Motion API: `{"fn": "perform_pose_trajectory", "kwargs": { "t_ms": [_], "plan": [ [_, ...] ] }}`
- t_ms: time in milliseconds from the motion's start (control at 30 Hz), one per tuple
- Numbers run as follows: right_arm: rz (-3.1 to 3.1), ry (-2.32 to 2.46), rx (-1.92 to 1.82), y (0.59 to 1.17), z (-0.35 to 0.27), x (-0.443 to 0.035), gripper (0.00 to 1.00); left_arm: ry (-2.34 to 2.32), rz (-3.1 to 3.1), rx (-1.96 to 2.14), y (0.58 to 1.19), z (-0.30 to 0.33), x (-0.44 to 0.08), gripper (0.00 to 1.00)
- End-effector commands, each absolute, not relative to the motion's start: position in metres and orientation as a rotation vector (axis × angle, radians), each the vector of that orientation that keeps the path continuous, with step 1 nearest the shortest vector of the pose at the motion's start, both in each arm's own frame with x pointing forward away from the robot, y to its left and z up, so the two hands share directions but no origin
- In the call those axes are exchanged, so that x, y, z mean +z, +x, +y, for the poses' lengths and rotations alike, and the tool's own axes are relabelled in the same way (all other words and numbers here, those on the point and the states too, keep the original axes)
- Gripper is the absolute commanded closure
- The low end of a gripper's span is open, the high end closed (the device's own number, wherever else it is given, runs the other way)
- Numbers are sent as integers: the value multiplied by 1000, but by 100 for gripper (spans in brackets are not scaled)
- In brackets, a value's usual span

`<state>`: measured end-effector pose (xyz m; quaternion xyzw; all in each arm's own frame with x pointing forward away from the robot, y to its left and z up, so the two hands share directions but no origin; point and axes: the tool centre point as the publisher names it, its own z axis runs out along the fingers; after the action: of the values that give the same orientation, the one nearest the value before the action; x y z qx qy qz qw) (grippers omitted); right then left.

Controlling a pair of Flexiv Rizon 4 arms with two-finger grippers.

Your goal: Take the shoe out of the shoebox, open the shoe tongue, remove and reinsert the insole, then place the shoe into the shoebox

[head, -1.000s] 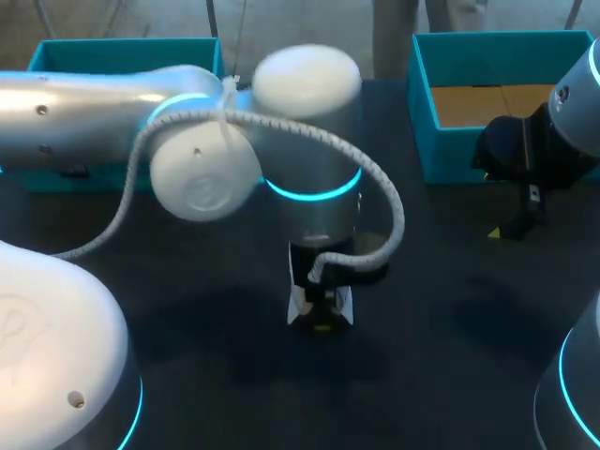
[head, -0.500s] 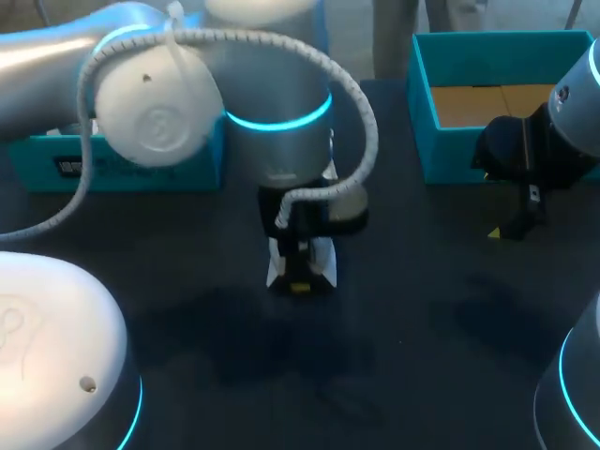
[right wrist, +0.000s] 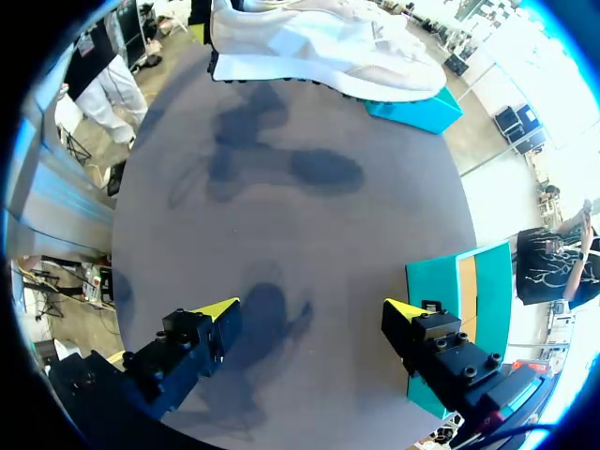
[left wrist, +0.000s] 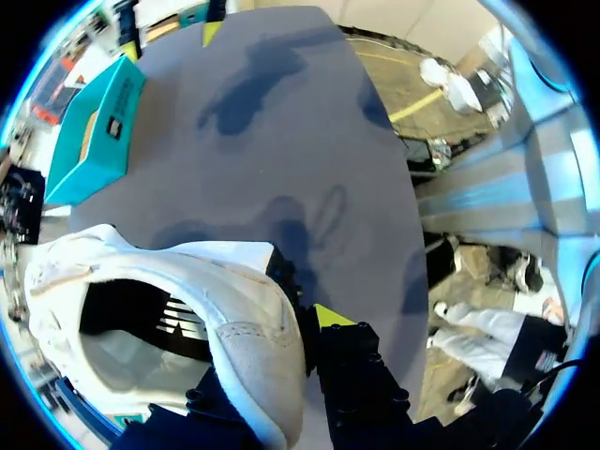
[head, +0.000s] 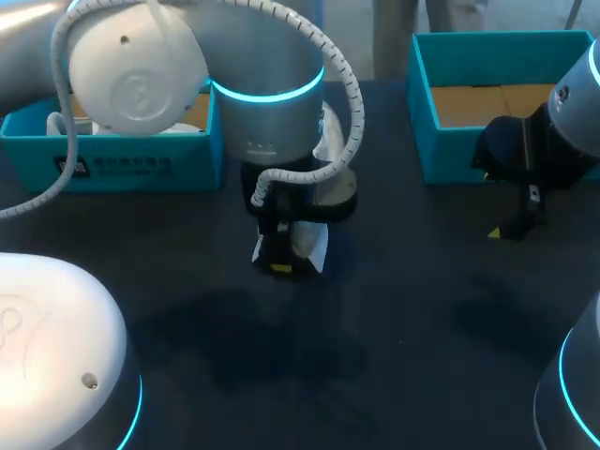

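My left gripper [head: 280, 262] hangs over the middle of the dark table, shut on the heel collar of a white shoe [head: 313, 246]. In the left wrist view the shoe [left wrist: 187, 300] fills the space ahead of the left gripper [left wrist: 302, 326]. Its opening faces the camera, and one yellow fingertip [left wrist: 332, 314] shows outside the heel. The shoe [right wrist: 319, 42] is off the table, casting a shadow below. A teal shoebox [head: 112, 155] stands at the far left. My right gripper [right wrist: 309, 309] is open over bare table at the right side [head: 511, 211], with nothing between its fingers.
A second teal box [head: 506, 94] with a cardboard bottom stands at the far right, just behind my right gripper. The left arm's big white links cover much of the table's left half.
My left arm has carried the shoe away from the front and to the left, nearer the left shoebox. The right arm has not moved.
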<state>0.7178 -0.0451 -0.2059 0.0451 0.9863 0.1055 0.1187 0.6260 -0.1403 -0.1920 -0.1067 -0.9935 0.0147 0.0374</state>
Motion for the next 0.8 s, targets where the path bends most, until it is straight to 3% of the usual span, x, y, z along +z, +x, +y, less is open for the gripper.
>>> {"fn": "perform_pose_trajectory", "kwargs": {
  "t_ms": [33, 800],
  "plan": [
    [2883, 133, 306, 718, -45, -207, 0, -443, -3018, 28, 638, -137, -187, 100],
    [2883, 133, 306, 718, -45, -207, 0, -367, -3048, 5, 686, 5, -175, 100]
  ]
}}
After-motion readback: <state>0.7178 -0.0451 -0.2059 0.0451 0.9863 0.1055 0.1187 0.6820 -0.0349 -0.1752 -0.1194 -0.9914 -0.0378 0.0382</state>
